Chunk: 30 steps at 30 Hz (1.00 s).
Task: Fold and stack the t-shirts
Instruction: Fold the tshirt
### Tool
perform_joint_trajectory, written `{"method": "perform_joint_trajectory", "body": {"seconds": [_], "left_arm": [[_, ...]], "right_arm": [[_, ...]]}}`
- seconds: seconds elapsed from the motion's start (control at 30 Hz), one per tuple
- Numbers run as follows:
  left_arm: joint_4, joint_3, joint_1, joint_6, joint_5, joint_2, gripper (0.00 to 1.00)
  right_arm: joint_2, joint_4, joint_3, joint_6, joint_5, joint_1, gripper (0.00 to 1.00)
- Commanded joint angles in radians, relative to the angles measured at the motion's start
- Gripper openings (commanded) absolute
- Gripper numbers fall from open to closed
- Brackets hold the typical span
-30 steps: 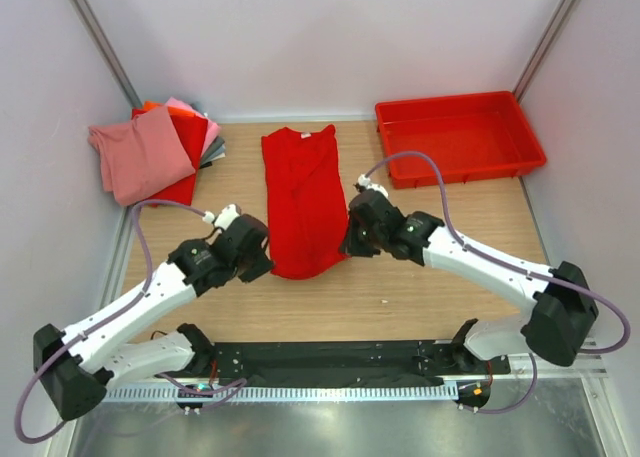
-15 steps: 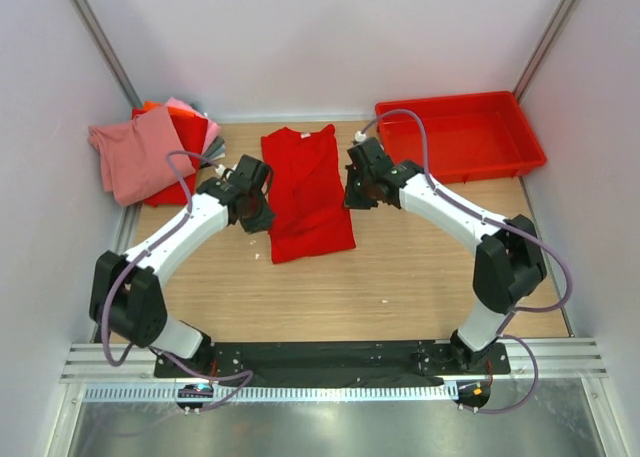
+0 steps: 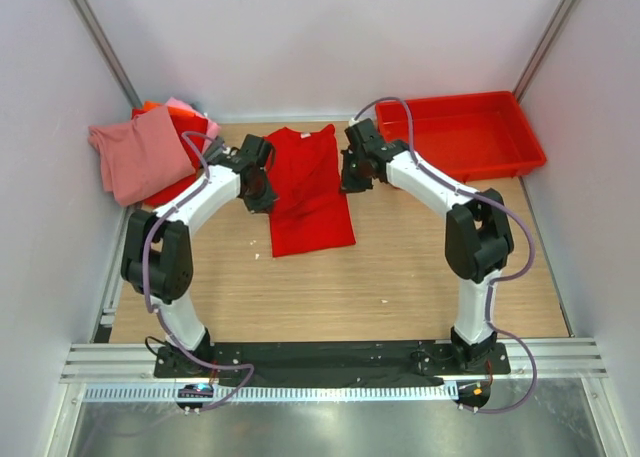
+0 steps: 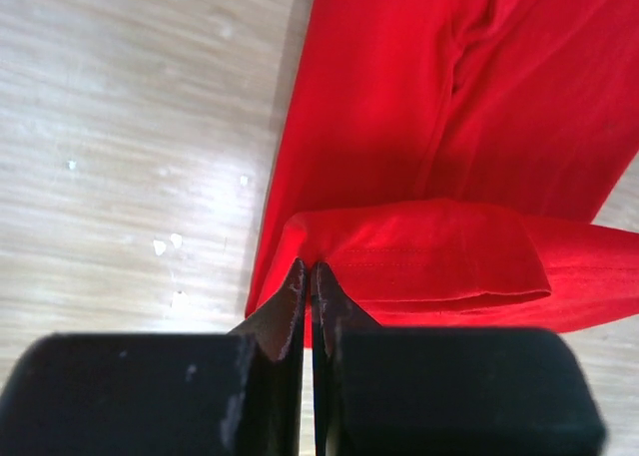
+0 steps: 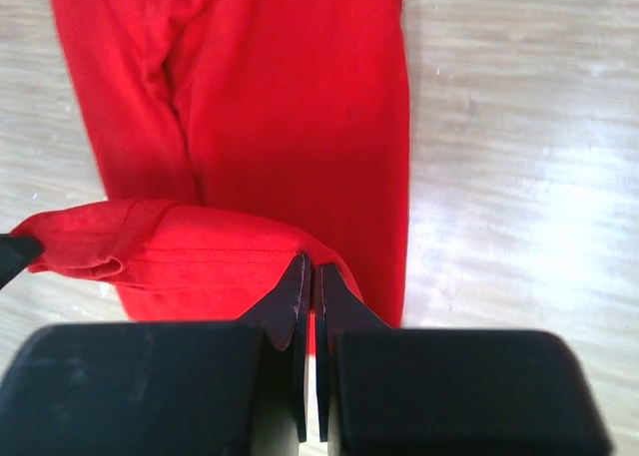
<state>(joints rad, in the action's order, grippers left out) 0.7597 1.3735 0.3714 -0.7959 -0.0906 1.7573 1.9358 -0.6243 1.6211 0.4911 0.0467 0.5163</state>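
Note:
A bright red t-shirt (image 3: 309, 192), folded into a long strip, lies on the wooden table, collar at the far end. Its bottom hem is lifted and doubled back over the strip. My left gripper (image 3: 262, 184) is shut on the hem's left corner (image 4: 319, 246). My right gripper (image 3: 350, 175) is shut on the hem's right corner (image 5: 300, 251). Both hold the hem over the shirt's middle. A stack of folded t-shirts (image 3: 160, 155) in dusty pink, red, orange and grey lies at the far left corner.
A red plastic tray (image 3: 458, 137) stands at the far right. Grey walls close in the left, right and back sides. Small white specks lie on the wood (image 4: 165, 244) left of the shirt.
Both grippers moved away from me toward the collar, carrying the hem along. The lower part of the shirt is now doubled over and the visible strip is shorter.

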Motion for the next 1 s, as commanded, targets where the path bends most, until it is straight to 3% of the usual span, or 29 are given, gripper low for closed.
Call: {"method": "perform_joint_trajectory", "body": {"seconds": [0.0, 0.1, 0.13, 0.17, 0.2, 0.23, 0.3, 0.33, 0.43, 0.5, 0.63, 0.73, 0.9, 0.97], "left_arm": [[0.003, 0.076, -0.023, 0.046, 0.002, 0.048, 0.0], [0.021, 0.142, -0.04, 0.066, -0.001, 0.12, 0.03], [0.023, 0.162, -0.045, 0.073, -0.001, 0.14, 0.16], [0.059, 0.221, -0.057, 0.081, -0.001, 0.193, 0.21], [0.078, 0.255, -0.063, 0.083, -0.001, 0.22, 0.28], [0.093, 0.291, -0.083, 0.087, 0.009, 0.249, 0.42], [0.153, 0.413, -0.101, 0.098, 0.019, 0.327, 0.49], [0.173, 0.461, -0.115, 0.107, 0.026, 0.347, 0.56], [0.294, 0.662, -0.124, 0.13, 0.013, 0.392, 0.59], [0.293, 0.697, -0.121, 0.145, 0.009, 0.336, 0.59], [0.237, 0.523, -0.098, 0.155, -0.018, 0.182, 0.6], [0.135, 0.333, -0.072, 0.147, 0.011, 0.082, 0.54], [0.049, 0.144, -0.022, 0.12, 0.037, 0.036, 0.43], [0.021, 0.078, 0.006, 0.104, 0.035, 0.033, 0.4]], "right_arm": [[0.064, -0.011, 0.092, -0.031, 0.025, -0.019, 0.01], [0.146, -0.023, 0.149, -0.025, 0.025, -0.03, 0.05], [0.184, -0.034, 0.164, -0.02, 0.025, -0.039, 0.11], [0.202, -0.031, 0.196, -0.017, 0.028, -0.042, 0.21], [0.222, -0.035, 0.224, -0.017, 0.028, -0.048, 0.55], [0.274, -0.066, 0.299, -0.016, 0.024, -0.059, 0.67], [0.33, -0.116, 0.402, -0.016, 0.003, -0.076, 0.79], [0.354, -0.185, 0.463, -0.017, -0.01, -0.082, 0.8], [0.388, -0.259, 0.661, -0.022, -0.016, -0.099, 0.81], [0.316, -0.256, 0.636, -0.019, -0.022, -0.096, 0.81], [0.109, -0.093, 0.302, 0.001, -0.005, -0.079, 0.79], [0.012, -0.006, 0.127, 0.02, 0.067, -0.041, 0.65], [0.034, -0.008, 0.065, 0.01, 0.102, 0.079, 0.34], [0.071, -0.012, 0.068, 0.017, 0.108, 0.103, 0.31]]}}
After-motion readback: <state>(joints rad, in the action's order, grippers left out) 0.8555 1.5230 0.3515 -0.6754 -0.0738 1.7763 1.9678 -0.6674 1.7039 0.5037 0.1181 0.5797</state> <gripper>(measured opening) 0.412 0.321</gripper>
